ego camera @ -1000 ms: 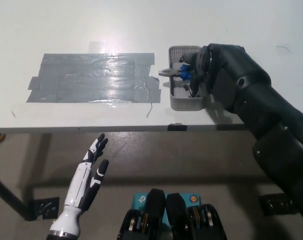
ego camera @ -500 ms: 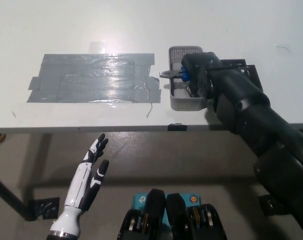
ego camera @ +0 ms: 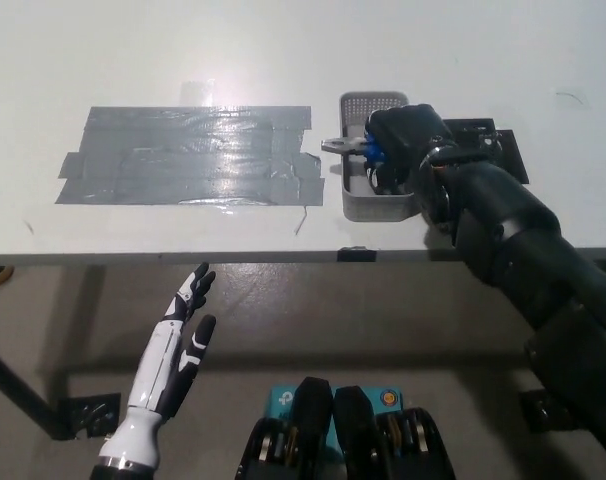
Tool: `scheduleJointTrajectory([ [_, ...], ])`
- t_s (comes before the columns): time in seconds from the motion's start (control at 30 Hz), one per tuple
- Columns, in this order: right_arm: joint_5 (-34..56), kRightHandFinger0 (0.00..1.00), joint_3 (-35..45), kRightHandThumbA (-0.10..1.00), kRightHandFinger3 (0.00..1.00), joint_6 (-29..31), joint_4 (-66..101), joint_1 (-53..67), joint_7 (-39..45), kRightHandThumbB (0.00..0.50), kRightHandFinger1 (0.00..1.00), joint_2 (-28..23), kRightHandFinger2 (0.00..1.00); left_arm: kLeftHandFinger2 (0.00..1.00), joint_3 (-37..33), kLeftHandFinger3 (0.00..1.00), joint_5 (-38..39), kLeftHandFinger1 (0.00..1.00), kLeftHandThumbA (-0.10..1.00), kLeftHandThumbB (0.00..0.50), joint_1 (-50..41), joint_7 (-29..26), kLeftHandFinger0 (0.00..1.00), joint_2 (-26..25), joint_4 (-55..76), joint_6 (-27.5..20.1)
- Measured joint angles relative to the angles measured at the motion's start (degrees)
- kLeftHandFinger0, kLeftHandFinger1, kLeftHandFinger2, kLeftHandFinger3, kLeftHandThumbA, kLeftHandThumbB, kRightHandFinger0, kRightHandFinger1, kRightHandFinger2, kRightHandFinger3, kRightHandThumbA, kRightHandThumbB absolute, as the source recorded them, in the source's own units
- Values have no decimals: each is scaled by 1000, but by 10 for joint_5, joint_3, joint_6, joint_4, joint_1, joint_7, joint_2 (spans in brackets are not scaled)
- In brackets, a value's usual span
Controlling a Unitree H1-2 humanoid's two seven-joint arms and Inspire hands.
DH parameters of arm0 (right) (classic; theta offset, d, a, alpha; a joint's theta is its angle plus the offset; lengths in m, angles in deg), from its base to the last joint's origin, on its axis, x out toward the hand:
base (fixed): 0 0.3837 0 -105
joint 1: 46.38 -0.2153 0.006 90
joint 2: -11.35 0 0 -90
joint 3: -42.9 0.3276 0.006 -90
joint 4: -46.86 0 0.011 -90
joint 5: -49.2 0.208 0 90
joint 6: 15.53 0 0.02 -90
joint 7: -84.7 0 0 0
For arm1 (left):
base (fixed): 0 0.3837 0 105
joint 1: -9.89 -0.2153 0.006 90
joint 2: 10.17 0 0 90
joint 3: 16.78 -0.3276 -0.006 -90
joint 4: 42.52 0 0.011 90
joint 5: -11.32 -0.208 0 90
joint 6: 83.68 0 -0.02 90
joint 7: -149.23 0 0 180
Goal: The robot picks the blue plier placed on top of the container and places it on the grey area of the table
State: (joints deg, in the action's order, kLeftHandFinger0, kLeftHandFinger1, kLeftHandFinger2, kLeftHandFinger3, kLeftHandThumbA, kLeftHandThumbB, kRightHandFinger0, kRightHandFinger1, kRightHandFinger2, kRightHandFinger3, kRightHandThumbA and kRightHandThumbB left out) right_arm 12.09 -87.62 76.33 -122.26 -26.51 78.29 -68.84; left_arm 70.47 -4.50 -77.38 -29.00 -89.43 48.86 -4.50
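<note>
Blue plier (ego camera: 355, 147) is sitting across the top of the small grey perforated container (ego camera: 375, 203), metal nose poking out over the container's left rim toward the grey tape patch (ego camera: 188, 155), blue handles mostly buried under the black right hand (ego camera: 401, 140). That hand is right on top of the handles, fingers look curled around them, so I'd call it a grip on the plier, tho the contact itself is hidden by the hand, so not 100% sure how solid it is. Can't tell if the plier has cleared the rim yet or is resting on it. White left hand (ego camera: 179, 345) hangs below the tabletop (ego camera: 283, 40) edge at lower left, fingers apart, holding nothing, basically idle. Risks from here imo: the container is light-looking and the hand is crowded into it, so lifting could drag or tip the container if a finger catches the wall or the plier nose hooks the rim. Also a grip on only the handles means the heavy nose end could swing down and slip out mid-carry. Grey tape patch starts just beside the container on the left, so the move is short, but a drop too early would land the plier on the white strip between them, not on the grey.
</note>
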Motion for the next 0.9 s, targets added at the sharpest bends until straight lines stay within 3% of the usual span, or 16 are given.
scheduleJointTrajectory([
  [0.03, 0, 51, 0, -100, 820, 3, 0, 0, -5, 173, 548, -1, 931, 1000, 0, 1000, 2, 1000, 1000, 69, 0, 0, 1000, 0, 0, 0],
  [0.1, -1, 54, 2, -100, 748, 10, -1, 0, -15, 182, 555, -4, 935, 1000, 0, 1000, 5, 1000, 1000, 60, 0, 0, 1000, 0, 0, 0],
  [0.2, -2, 117, 6, -100, 978, 19, 0, -2, -32, 115, 653, -8, 1000, 1000, 0, 1000, 7, 1000, 1000, 74, 0, 0, 1000, -1, -1, 0],
  [0.23, -3, 137, 7, -100, 975, 20, 0, -6, -35, 113, 656, -8, 1000, 1000, 0, 1000, 9, 1000, 1000, 75, 0, 0, 1000, -1, -1, 0],
  [0.27, -4, 136, 7, -100, 756, 21, 0, -10, -35, 139, 594, -9, 957, 1000, 0, 1000, 9, 1000, 1000, 81, 0, 0, 1000, -1, -1, 0],
  [0.37, -5, 132, 12, -100, 676, 22, 1, -30, -40, 161, 595, -9, 959, 1000, 0, 1000, 10, 1000, 1000, 68, 0, 0, 1000, -1, -1, 0],
  [0.43, -5, 144, 16, -100, 604, 23, 1, -46, -41, 208, 593, -9, 939, 1000, 0, 1000, 10, 1000, 1000, 65, 0, 0, 1000, -1, -1, 0],
  [0.53, -5, 107, 21, -100, 539, 26, 6, -71, -43, 220, 570, -9, 909, 1000, 0, 1000, 11, 1000, 1000, 72, 1, 0, 1000, -1, -1, 0],
  [0.7, -8, 102, 23, -100, 824, 29, 8, -95, -51, 183, 588, -8, 939, 1000, 0, 1000, 11, 1000, 1000, 76, 1, 0, 1000, -1, -1, 0],
  [0.9, -10, 85, 25, -100, 788, 29, 8, -97, -52, 216, 520, -5, 887, 1000, 0, 1000, 11, 1000, 1000, 69, 1, 0, 1000, -1, -1, 0],
])
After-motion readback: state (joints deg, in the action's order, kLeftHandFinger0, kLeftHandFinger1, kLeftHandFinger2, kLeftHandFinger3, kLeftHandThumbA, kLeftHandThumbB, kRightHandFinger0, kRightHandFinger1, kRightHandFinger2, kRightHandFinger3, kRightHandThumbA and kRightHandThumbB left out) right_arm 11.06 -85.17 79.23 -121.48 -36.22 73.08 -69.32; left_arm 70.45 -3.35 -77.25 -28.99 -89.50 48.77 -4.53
